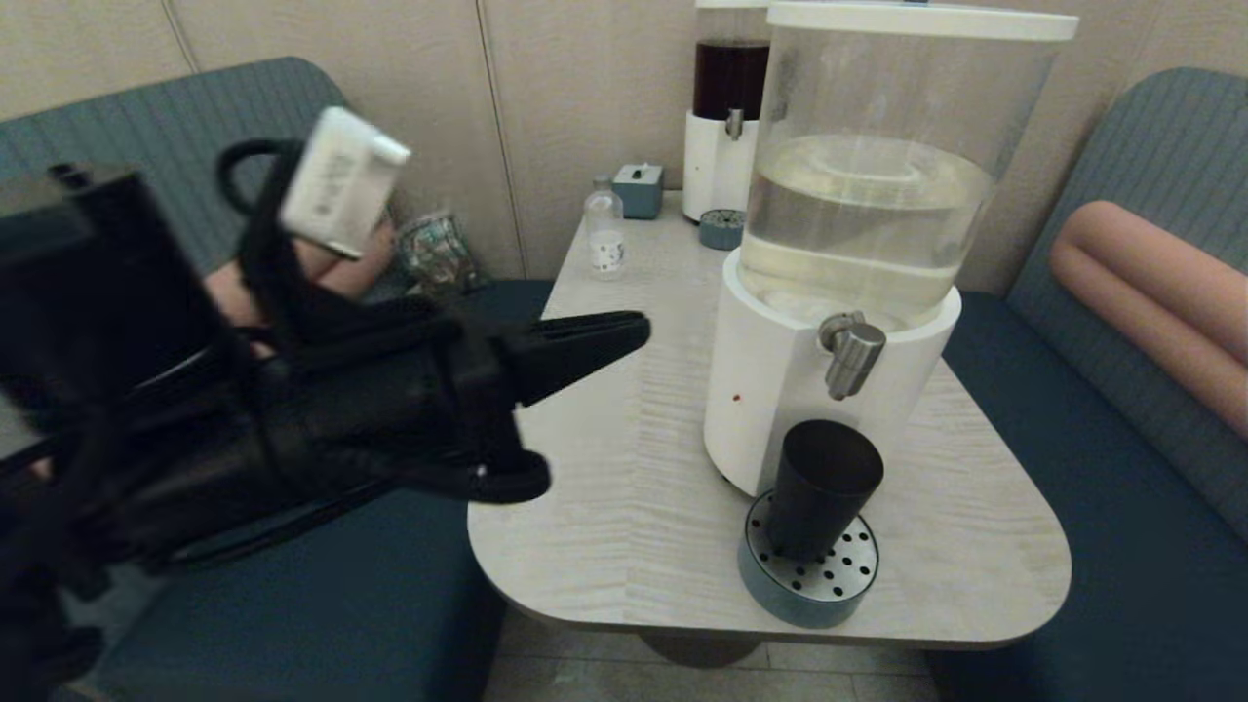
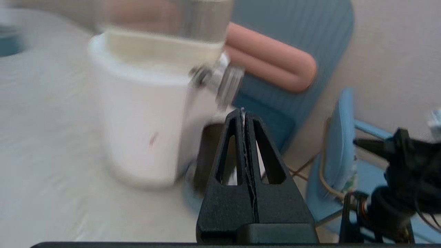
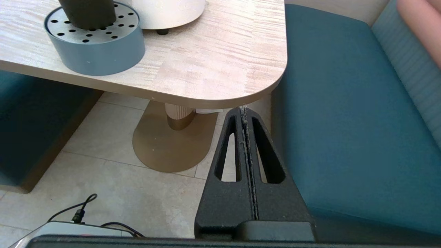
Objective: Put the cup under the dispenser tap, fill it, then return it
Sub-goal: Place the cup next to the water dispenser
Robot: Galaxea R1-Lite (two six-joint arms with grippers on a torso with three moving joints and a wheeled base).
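Note:
The dark cup (image 1: 819, 487) stands upright on the round perforated drip tray (image 1: 829, 595), right below the steel dispenser tap (image 1: 853, 353) of the big white-based dispenser (image 1: 780, 390) with pale liquid. My left gripper (image 1: 639, 331) is shut and empty, hovering above the table to the left of the dispenser, tips pointing toward it. In the left wrist view the left gripper (image 2: 243, 112) sits in front of the blurred tap (image 2: 224, 81) and cup (image 2: 206, 151). My right gripper (image 3: 244, 111) is shut, parked low off the table's near right corner; the cup (image 3: 88, 12) shows there on the tray (image 3: 100, 51).
A small clear bottle (image 1: 604, 234), a grey box (image 1: 639, 188), a second tray (image 1: 721, 229) and a dispenser with dark liquid (image 1: 726, 107) stand at the table's back. Blue bench seats (image 1: 1102, 468) flank the table (image 1: 624, 468); a pink bolster (image 1: 1150, 292) lies at right.

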